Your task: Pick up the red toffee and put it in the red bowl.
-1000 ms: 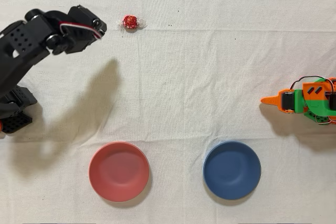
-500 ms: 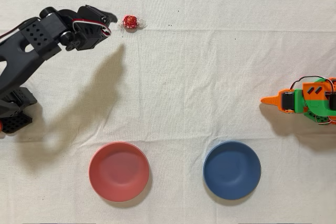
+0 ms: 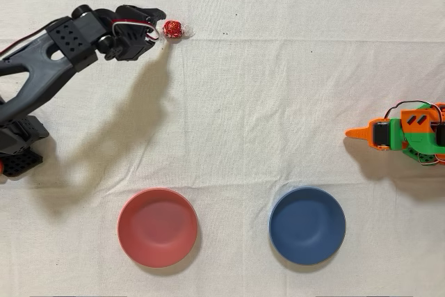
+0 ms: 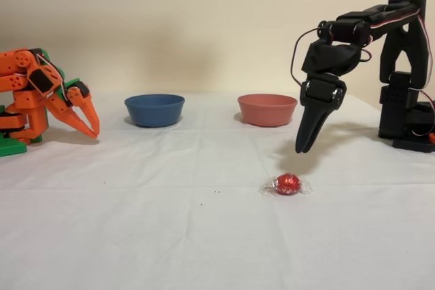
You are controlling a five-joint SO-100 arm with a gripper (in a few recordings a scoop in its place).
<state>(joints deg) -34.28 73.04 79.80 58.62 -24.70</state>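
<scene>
Red toffee (image 4: 287, 183) lies on open cloth; tool (image 4: 304, 146) hangs above it, jaws half open, empty.

No legible text, labels, brand marks, numbers or signs are present — none on the arms, the bowls, the candy wrapper or the cloth-covered counter.

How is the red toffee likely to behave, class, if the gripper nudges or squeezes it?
The red toffee looks round, so a sideways nudge may roll it along the cloth. Its shiny foil could slip between the fingers of the gripper. The thin twisted ends would probably crumple, giving no firm hold.
</scene>
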